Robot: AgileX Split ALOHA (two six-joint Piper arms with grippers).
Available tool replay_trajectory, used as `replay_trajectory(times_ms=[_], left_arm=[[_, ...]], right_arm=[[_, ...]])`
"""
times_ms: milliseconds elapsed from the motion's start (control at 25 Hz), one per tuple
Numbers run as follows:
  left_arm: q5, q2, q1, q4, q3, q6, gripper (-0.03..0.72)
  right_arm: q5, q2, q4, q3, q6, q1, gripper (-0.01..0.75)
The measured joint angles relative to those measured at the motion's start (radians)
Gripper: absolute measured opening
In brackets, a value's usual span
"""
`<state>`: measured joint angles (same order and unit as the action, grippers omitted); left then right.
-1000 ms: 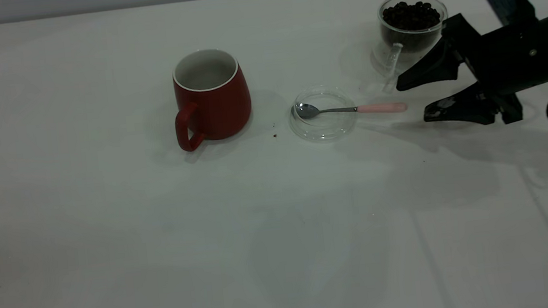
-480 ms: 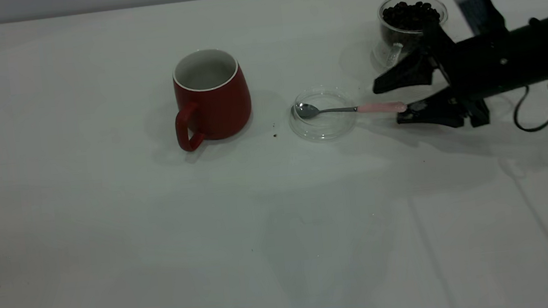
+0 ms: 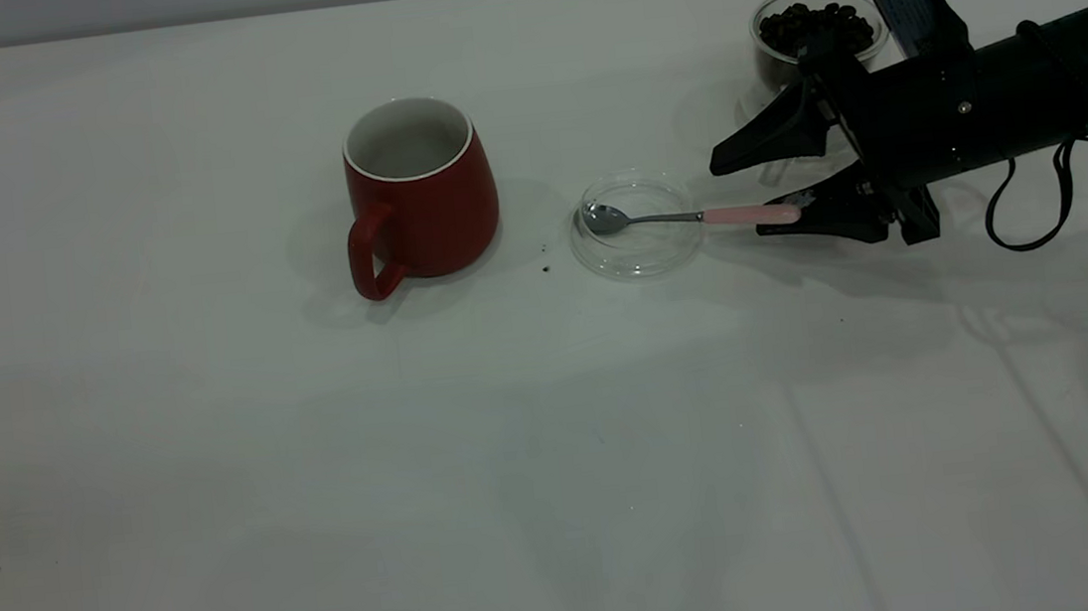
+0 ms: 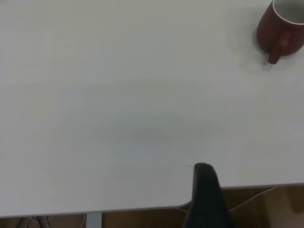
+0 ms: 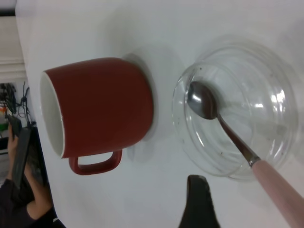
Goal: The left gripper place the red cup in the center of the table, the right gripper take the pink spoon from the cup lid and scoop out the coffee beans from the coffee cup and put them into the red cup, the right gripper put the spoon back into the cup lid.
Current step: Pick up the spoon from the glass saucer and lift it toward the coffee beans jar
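The red cup (image 3: 422, 197) stands upright near the table's middle, handle toward the front; it also shows in the left wrist view (image 4: 280, 26) and the right wrist view (image 5: 99, 104). The clear cup lid (image 3: 653, 197) lies to its right. The pink-handled spoon (image 3: 695, 217) rests with its bowl in the lid (image 5: 266, 95). My right gripper (image 3: 738, 199) is open, its fingers either side of the pink handle's end, not closed on it. The glass coffee cup (image 3: 802, 26) of beans stands behind that arm. My left gripper is out of the exterior view; one finger (image 4: 205, 194) shows at the table's edge.
A small dark speck (image 3: 545, 268) lies on the table (image 3: 320, 467) between the red cup and the lid. The right arm's cable (image 3: 1025, 219) hangs near the table at the far right.
My right gripper has moved left, from beside the coffee cup to the spoon's pink handle, now partly covering the coffee cup. The spoon, lid and red cup have not moved.
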<state>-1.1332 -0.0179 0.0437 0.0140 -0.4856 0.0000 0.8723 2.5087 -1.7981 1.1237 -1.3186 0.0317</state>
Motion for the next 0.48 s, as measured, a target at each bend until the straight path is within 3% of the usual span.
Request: replay_trajectory(times_ms=[480], left_arm=[[0.000,0.000,0.000,0.000,0.000,0.008,0.569]], right_arm=[[0.041,0.025,0.000,0.000,0.060,0.000,0.596]])
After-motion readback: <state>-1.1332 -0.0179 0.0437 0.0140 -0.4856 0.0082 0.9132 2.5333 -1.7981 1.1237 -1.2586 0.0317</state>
